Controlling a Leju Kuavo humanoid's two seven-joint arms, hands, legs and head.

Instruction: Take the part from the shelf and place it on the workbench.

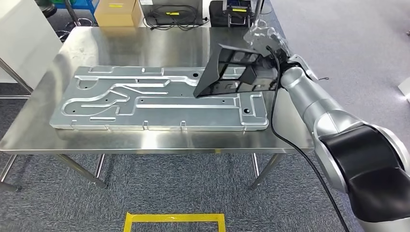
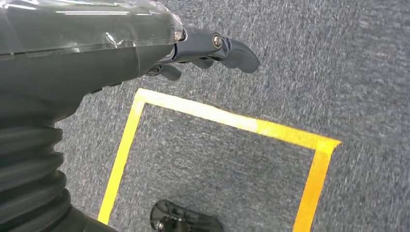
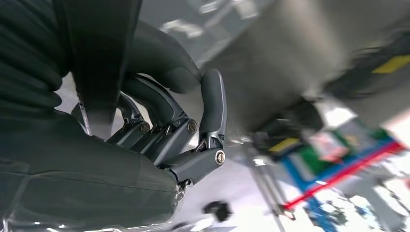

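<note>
Fingers [image 3: 164,118] of the right hand [image 1: 265,48] clamp a black part [image 1: 237,72], tilted above the counter [image 1: 159,140] at upper right, apparently ready for placing near the metal panel [image 1: 159,104]. Left hand [image 2: 203,50] hangs empty, fingers loosely curled.

A glossy black part [image 1: 237,72] over a silvery stamped panel [image 1: 159,104] on the steel-grey bench [image 1: 145,140]; speckled grey carpet [image 2: 300,63] (yellow tape [image 2: 217,118] outlining a square); dark grey fingers [image 3: 212,104].

Right robot hand [image 1: 263,53] outstretched, fingers [image 3: 212,104] clamped; left robot hand [image 2: 145,48] hanging, fingers loosely curled.
</note>
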